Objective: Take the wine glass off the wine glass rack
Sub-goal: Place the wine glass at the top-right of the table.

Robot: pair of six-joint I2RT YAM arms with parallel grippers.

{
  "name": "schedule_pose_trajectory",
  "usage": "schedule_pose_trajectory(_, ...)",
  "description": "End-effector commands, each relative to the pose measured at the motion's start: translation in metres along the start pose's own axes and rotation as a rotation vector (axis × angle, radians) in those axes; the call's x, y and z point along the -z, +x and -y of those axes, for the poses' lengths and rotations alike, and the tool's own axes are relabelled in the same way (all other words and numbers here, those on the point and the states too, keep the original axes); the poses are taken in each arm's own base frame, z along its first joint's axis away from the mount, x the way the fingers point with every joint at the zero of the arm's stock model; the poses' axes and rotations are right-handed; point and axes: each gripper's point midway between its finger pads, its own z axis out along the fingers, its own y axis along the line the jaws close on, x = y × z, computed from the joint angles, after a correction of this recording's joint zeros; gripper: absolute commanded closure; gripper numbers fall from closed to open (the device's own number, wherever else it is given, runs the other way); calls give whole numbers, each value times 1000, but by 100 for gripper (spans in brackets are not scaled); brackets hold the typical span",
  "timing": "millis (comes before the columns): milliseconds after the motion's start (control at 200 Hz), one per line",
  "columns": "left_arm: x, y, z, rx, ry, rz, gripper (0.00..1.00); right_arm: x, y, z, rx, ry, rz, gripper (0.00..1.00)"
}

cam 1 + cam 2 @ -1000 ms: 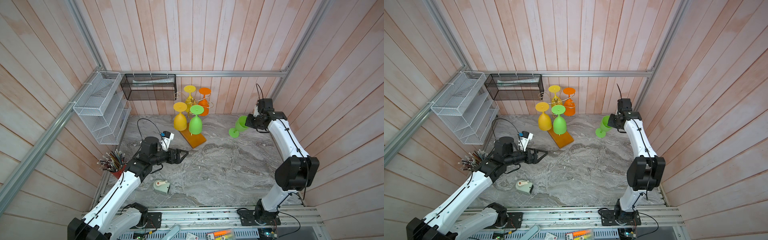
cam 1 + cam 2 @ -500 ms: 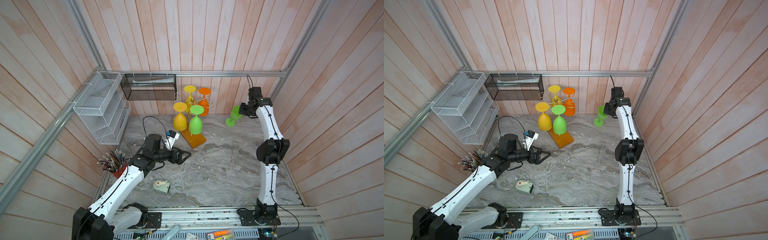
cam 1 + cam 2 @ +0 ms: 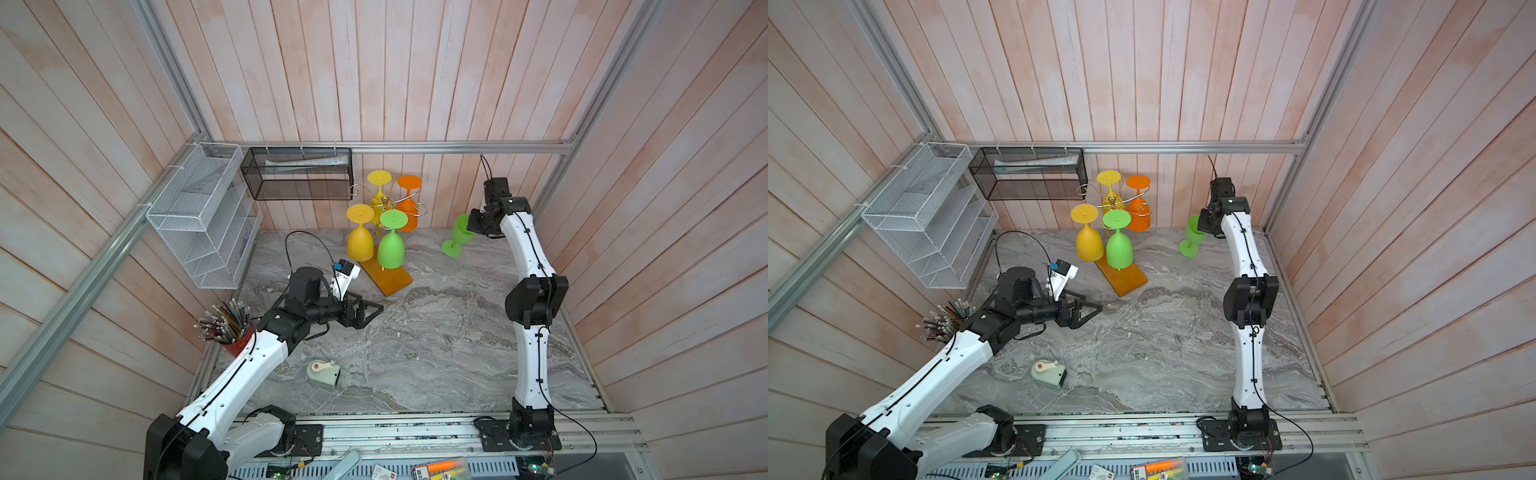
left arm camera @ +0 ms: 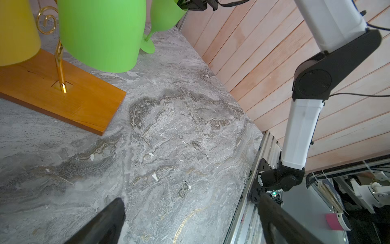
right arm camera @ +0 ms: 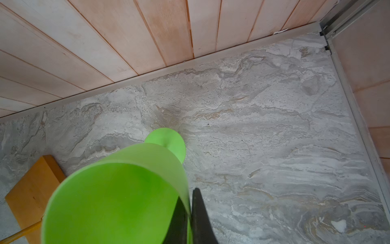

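Wine glass — in right gripper

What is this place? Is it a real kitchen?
Probably a robot test booth, not a kitchen: left arm and right arm mounted on a metal rail, plank walls around a marble-look tabletop.

Lab test booth: plank walls, aluminium frame

green wine glass: bowl cut by picture edge | right pincer: base cropped | yellow glass: mostly cropped
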Motion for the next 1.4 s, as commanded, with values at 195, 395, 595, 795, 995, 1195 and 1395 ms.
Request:
schedule_pose_trajectory(195,-2,4,-1,6,16,1,0,-9,1,-7,-3,15,9,100)
schedule_pose_trajectory(395,-2,4,0,6,22,2,0,-14,4,-11,6,15,3,100)
schedule_pose_trajectory(595,-2,4,0,10,21,2,0,-17,5,-13,9,18,2,100)
schedule_pose_trajectory(795,-1,4,1,8,22,3,0,-19,7,-16,14,16,-1,99)
schedule_pose_trajectory(995,-1,4,1,7,21,5,0,-16,1,-20,12,0,18,92)
schedule_pose_trajectory(1195,-1,4,-1,7,9,4,0,-8,-5,-25,22,-17,42,80)
schedule_pose_trajectory(1395,0,4,-3,3,-4,7,0,1,-13,-27,26,-28,71,70)
